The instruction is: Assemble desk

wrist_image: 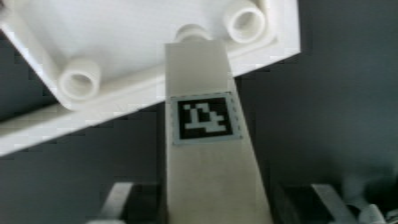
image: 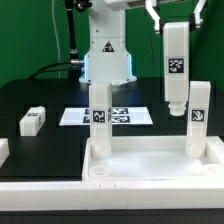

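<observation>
Clamped shut on a white leg (image: 175, 75), my hand (image: 176, 22) hangs high on the exterior view's right. I grip the leg by its upper end, so it points down at a slant. The wrist view shows my fingers (wrist_image: 121, 200) on either side of it, with its black-and-white tag (wrist_image: 201, 118) facing the camera. Its lower end is in the air, clear of the slab (image: 150, 160) - the big white desk top lying on the black bench (image: 50, 95) at the near edge. Two more legs stand upright at the slab's far corners, one on the exterior view's left (image: 100, 120) and one on its right (image: 198, 115), just beside the leg I hold. Past that leg's tip, the wrist view shows two round sockets (wrist_image: 80, 85) - both open. A loose leg (image: 33, 120) lies flat on the bench, well apart to the exterior view's left. The marker board (image: 125, 116) lies behind the slab.
</observation>
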Controlling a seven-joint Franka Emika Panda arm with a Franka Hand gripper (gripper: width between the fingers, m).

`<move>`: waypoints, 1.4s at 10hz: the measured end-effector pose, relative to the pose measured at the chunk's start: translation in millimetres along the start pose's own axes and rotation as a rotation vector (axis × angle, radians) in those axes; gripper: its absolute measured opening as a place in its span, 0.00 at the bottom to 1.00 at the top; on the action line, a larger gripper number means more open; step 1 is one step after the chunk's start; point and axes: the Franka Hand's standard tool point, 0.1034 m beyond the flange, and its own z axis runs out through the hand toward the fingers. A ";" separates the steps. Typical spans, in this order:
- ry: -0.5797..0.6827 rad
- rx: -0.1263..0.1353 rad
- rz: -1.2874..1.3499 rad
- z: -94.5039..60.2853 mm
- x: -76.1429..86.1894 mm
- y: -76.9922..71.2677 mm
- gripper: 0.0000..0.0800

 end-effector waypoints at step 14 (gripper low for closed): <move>0.054 -0.008 -0.103 54.4 -11.5 -42.5 0.36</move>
